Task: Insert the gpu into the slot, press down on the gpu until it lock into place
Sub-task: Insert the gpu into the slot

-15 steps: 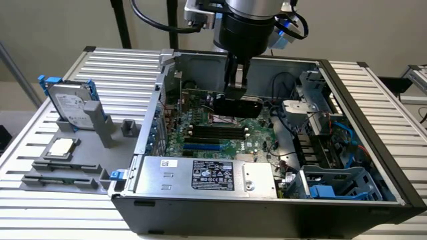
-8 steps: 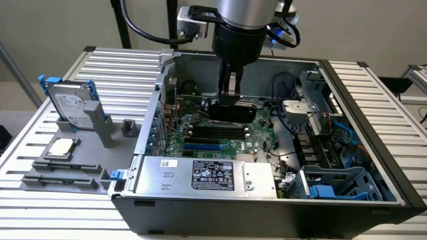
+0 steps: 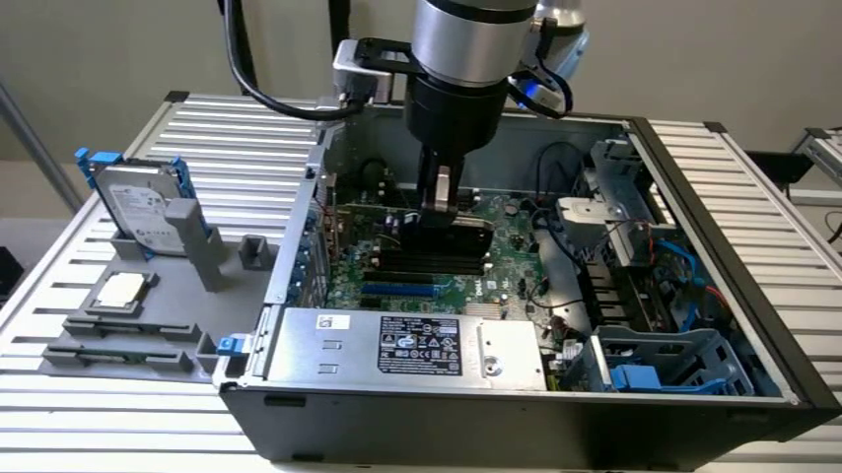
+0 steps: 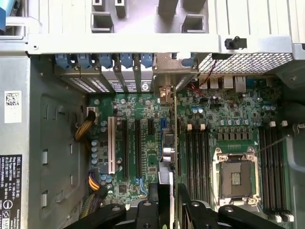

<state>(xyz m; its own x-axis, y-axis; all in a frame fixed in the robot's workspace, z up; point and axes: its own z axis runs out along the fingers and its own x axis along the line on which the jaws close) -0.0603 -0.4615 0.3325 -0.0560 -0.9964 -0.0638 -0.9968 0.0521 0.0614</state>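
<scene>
Item: open computer case (image 3: 736, 394) on your slatted table (image 3: 132, 434). Contents: green motherboard (image 4: 238, 119), grey labelled power supply (image 3: 408, 345) along the near wall in the exterior view, blue drive cage (image 3: 658, 367) at the exterior view's right. Outside the case, at the exterior view's left: grey fixture (image 3: 125, 345) holding an upright hard drive (image 3: 138, 207) and a flat processor chip (image 3: 121, 289). Your arm comes straight down into the case, wrist vertical. The gripper (image 3: 441, 219) has its fingers (image 4: 151, 202) pinched either side of the gpu (image 4: 173, 138), which stands on edge over the board; you cannot tell whether its lower edge is seated. The slot (image 3: 398, 291) shows as a bright-blue strip on the power-supply side of the card. Margins: the card's bracket end meets the rear slot covers (image 4: 119, 76); black memory slots (image 4: 198, 162) lie just beside it on one side, with open board on the other.
</scene>
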